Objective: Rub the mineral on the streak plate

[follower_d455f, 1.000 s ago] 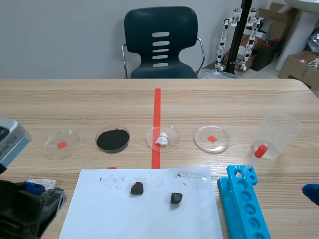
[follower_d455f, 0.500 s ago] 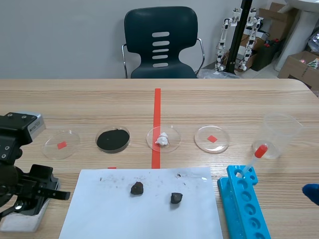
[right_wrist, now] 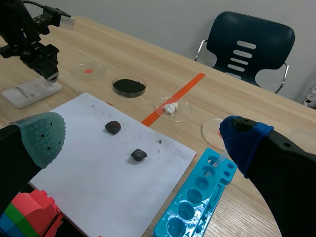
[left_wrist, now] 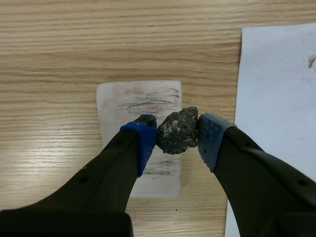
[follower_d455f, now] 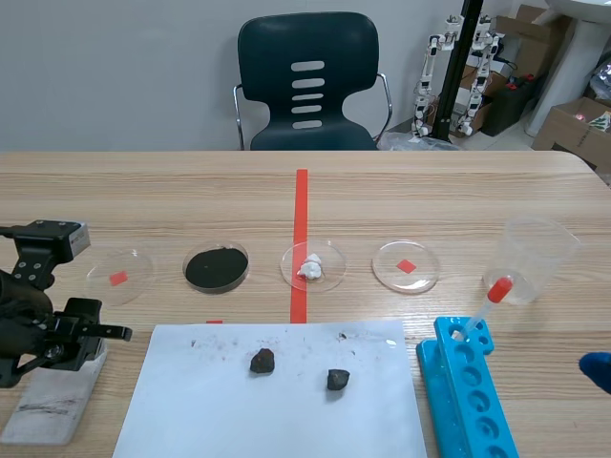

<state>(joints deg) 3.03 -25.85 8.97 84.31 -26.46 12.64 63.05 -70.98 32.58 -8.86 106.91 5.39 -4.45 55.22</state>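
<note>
At the near left corner of the table, the left gripper (left_wrist: 177,139) is clenched on the mineral (left_wrist: 178,129), a rough dark grey lump pinched between the two blue pads. It hangs over the streak plate (left_wrist: 129,101), a pale oblong tile lying on the wood just left of the white paper sheet (follower_d455f: 286,420). Whether the stone touches the tile cannot be told. Faint dark scratches already mark the plate ahead of the gripper and under it.

To do this step well, I judge the arm should press a corner of the mineral firmly down and drag it along the tile's length over an unmarked strip. It should hold its squeeze so the lump does not twist, and keep the stroke short of the plate's edges so the loose tile does not slide.

The left arm comes in low, its wrist bent so the fingers point down at the plate.

Further right, two more dark stones (follower_d455f: 263,361) lie apart on the paper. Beyond it stands a row of four shallow dishes (follower_d455f: 217,268), and at the near right a blue rack (follower_d455f: 468,391) beside a clear cup (follower_d455f: 530,260). The right gripper (right_wrist: 140,133) hangs near the table's right edge, jaws spread wide and holding nothing.
</note>
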